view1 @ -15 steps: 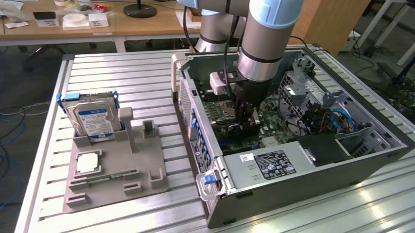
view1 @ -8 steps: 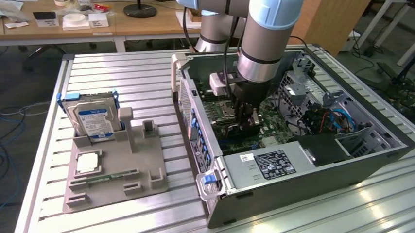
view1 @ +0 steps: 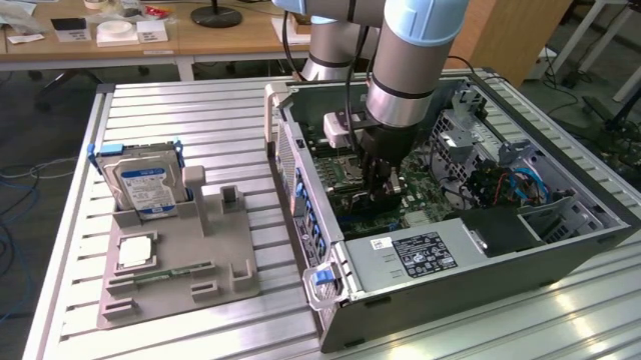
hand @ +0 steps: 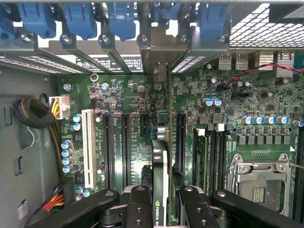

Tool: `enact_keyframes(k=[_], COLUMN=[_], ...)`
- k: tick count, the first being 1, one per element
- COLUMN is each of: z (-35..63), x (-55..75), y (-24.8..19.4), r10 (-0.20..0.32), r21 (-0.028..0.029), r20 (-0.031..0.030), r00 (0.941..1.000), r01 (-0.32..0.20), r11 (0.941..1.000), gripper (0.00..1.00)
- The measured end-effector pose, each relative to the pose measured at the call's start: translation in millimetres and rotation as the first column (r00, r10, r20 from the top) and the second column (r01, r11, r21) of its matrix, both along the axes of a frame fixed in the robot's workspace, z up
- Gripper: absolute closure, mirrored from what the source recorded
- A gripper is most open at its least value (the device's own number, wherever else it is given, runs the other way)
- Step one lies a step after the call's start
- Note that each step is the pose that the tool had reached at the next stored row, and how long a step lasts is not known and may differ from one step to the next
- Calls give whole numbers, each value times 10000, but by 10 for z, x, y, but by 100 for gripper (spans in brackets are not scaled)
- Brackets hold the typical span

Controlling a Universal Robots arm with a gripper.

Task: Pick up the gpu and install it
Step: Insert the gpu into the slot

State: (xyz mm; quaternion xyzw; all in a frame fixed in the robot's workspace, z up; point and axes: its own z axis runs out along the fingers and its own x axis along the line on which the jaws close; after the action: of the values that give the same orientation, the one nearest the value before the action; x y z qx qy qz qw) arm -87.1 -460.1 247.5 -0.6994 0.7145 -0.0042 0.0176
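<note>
Computer case [view1: 561,247]: lies on its side on the slatted table [view1: 191,120], open side up, motherboard [hand: 142,102] exposed.
Arm: reaches straight down into the case over the middle of the board.
Holder [view1: 170,277]: grey fixture beside the case, on the exterior view's left; the hard drive [view1: 143,186] stands upright in it, and the memory stick [view1: 170,273] lies flat in its groove.
Gripper [hand: 162,202]: pinches the gpu [hand: 161,156] edge-on between two dark fingers [hand: 137,206].
Gpu position: inside the case, standing on edge above the motherboard, bracket end toward the rear slot covers [hand: 118,45].
Step in hand: installation; pick-up appears complete, seating not confirmed.
Next move calls for: card edge in line with a long expansion slot [hand: 180,137], bracket matched to the rear opening, then straight downward pressure.
</note>
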Motion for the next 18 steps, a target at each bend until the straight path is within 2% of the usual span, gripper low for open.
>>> enact_keyframes(k=[7, 9, 10, 12, 14, 15, 18], z=[-2, -1, 0, 0, 0, 0, 8], x=[-3, 0, 0, 0, 0, 0, 0], y=[1, 0, 0, 0, 0, 0, -1], r10=[-6, -1, 0, 0, 1, 0, 0], r21=[5, 2, 1, 1, 0, 0, -3], r20=[1, 1, 0, 0, 0, 0, -1], r00=[10000, 10000, 10000, 10000, 10000, 10000, 10000], r01=[6, 1, 0, 0, -1, 0, 0], r11=[10000, 10000, 10000, 10000, 10000, 10000, 10000], gripper=[73, 61, 61, 49, 49, 43, 43])
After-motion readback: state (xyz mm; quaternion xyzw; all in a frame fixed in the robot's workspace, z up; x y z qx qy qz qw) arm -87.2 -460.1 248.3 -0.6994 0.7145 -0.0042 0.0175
